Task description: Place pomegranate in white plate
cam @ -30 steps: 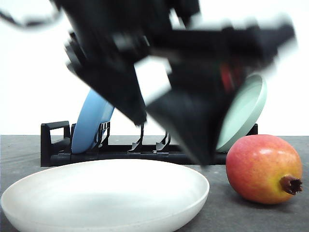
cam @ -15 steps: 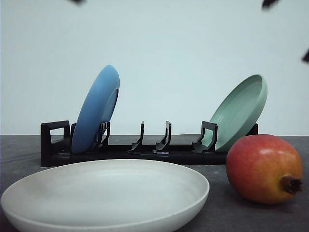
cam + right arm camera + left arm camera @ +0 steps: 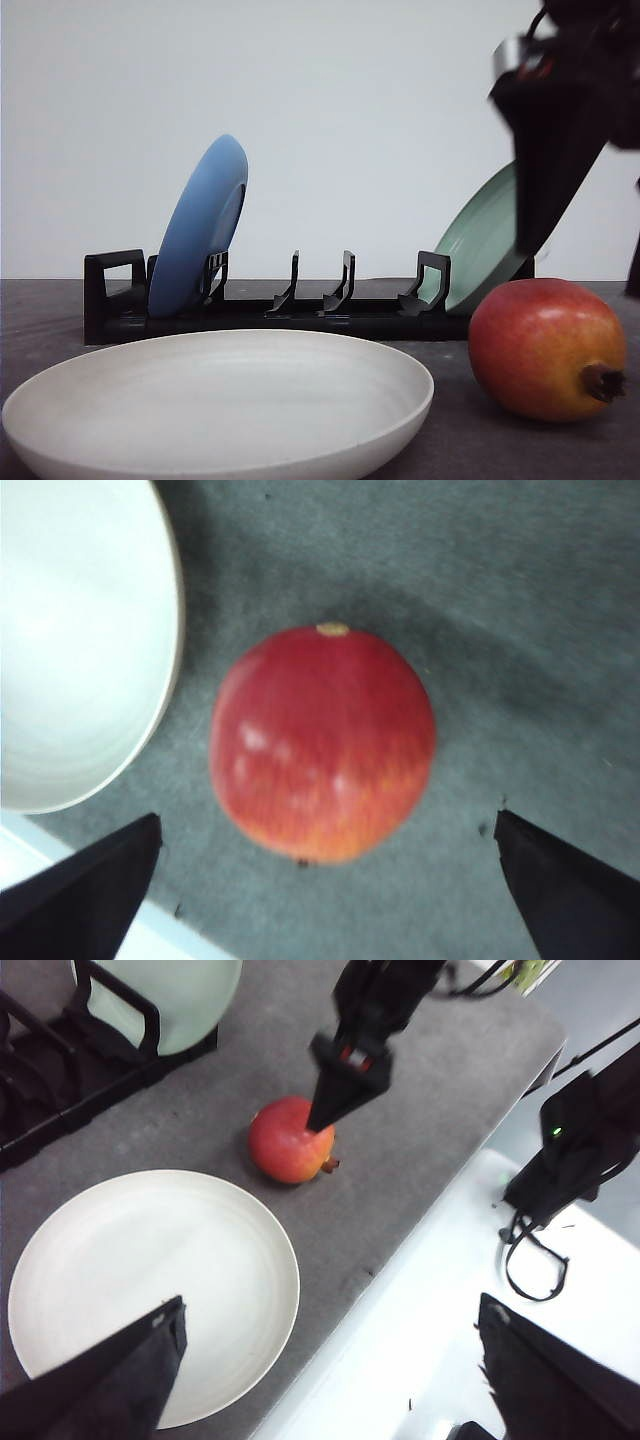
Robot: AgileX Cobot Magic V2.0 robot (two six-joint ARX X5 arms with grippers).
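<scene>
Red pomegranate (image 3: pixel 322 745), beside white plate (image 3: pixel 220 395) on table, being straddled from above by spread-fingered, empty right gripper (image 3: pixel 320 880); centred descent advised. Left gripper (image 3: pixel 330 1370) likewise spread.

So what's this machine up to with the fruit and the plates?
The robot is getting ready to pick up the pomegranate and put it in the white plate beside it. The right gripper hangs above the fruit with its jaws spread wide on either side, not touching it. The fruit sits on the grey table, so nothing has been lifted yet. The left gripper is held up over the plate's edge, open and empty. Behind, a blue plate and a pale green plate lean in a black rack.
</scene>
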